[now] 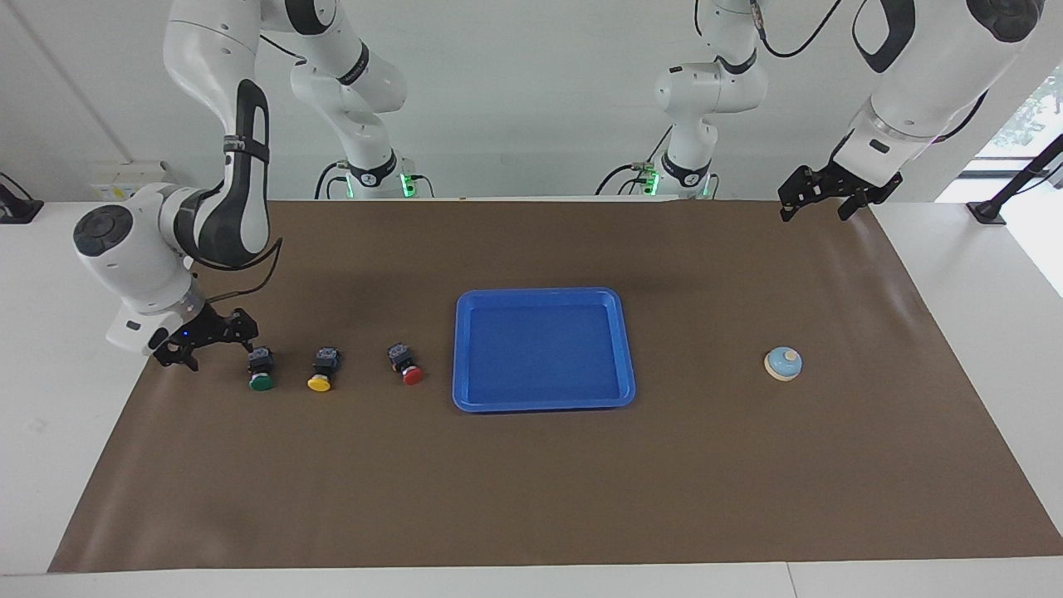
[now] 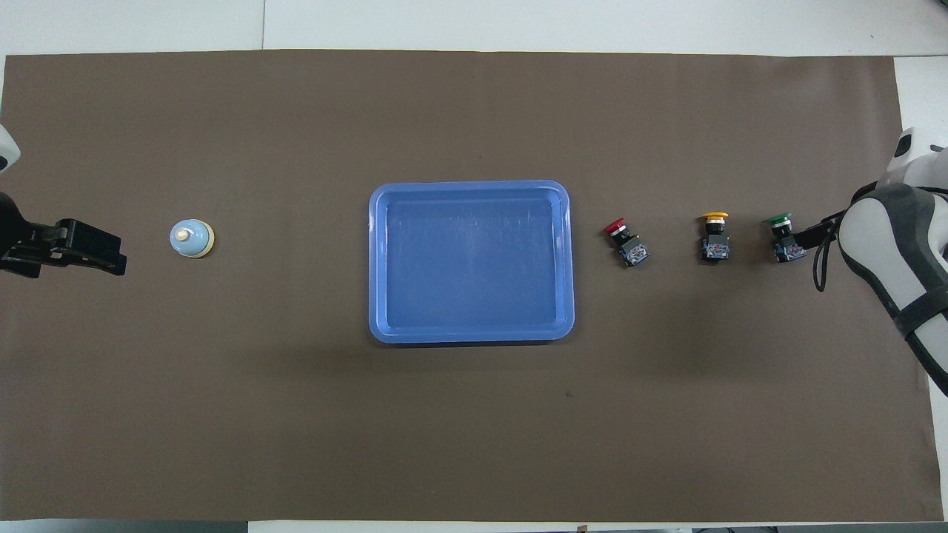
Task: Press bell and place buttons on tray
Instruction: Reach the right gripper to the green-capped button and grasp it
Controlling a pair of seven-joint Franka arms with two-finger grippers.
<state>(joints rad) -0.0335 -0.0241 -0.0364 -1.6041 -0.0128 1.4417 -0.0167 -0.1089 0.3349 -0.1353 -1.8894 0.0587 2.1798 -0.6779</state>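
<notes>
The light-blue bell [image 1: 783,364] sits on the brown mat toward the left arm's end; it also shows in the overhead view [image 2: 192,238]. The blue tray [image 1: 544,402] lies mid-table, with nothing in it [image 2: 469,334]. Three buttons lie in a row toward the right arm's end: red [image 1: 406,365] [image 2: 626,243], yellow [image 1: 323,370] [image 2: 715,238], green [image 1: 261,368] [image 2: 784,238]. My right gripper [image 1: 214,342] [image 2: 809,231] is low beside the green button, open and holding nothing. My left gripper [image 1: 816,209] [image 2: 104,252] is open and raised over the mat's edge.
The brown mat [image 1: 531,498] covers most of the white table [image 1: 50,432]. The right arm's forearm [image 2: 900,259] hangs over the mat's end beside the green button. Bare mat lies between the tray and the bell.
</notes>
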